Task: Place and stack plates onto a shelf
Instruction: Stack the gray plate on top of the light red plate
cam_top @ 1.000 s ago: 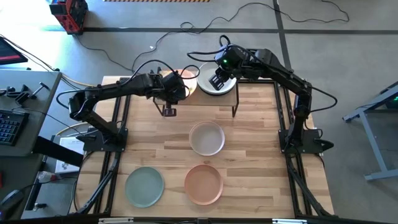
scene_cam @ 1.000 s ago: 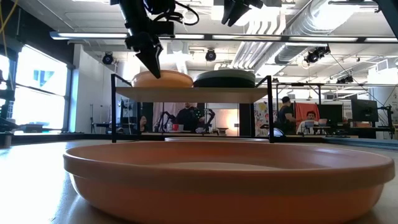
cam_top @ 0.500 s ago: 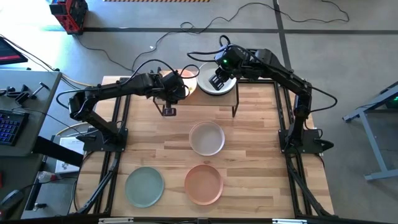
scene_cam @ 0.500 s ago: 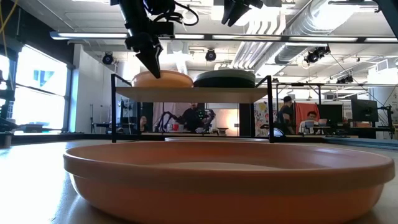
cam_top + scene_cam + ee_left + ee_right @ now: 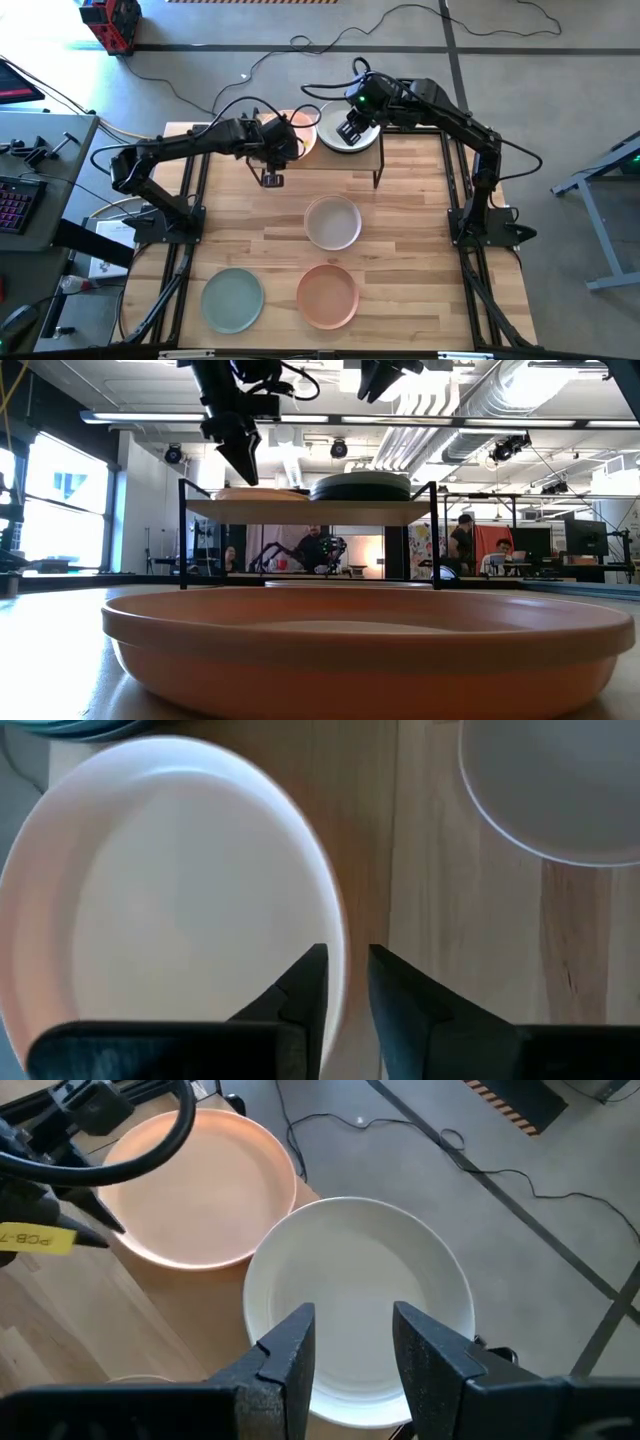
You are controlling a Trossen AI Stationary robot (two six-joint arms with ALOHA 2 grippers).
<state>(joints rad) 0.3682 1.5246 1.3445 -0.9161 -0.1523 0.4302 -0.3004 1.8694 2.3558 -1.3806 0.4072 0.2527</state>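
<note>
I am working the left gripper (image 5: 345, 982) at the shelf (image 5: 368, 152), upper centre of the high view, where a peach plate (image 5: 170, 890) is lying on the board's left half. The fingers are standing a little apart, straddling the plate's near rim; I judge they are letting go, not gripping, though whether a pad is touching the rim I cannot tell. The right gripper (image 5: 352, 1342) is hovering with its fingers apart and empty over a whitish plate (image 5: 360, 1300) topping the stack on the shelf's right half, just beside the peach one.

Three plates are waiting on the tabletop (image 5: 400, 230): a whitish one (image 5: 332, 221) at centre, a sage green one (image 5: 232, 299) at lower left and a peach one (image 5: 327, 295) at lower centre, filling the foreground of the low view.

To finish this step cleanly, I am planning to spread the left fingers wider before lifting, then rise straight up so neither one drags the rim and shifts the plate toward the board's edge. The neighbouring stack is close, so sideways travel should come only once clear.
</note>
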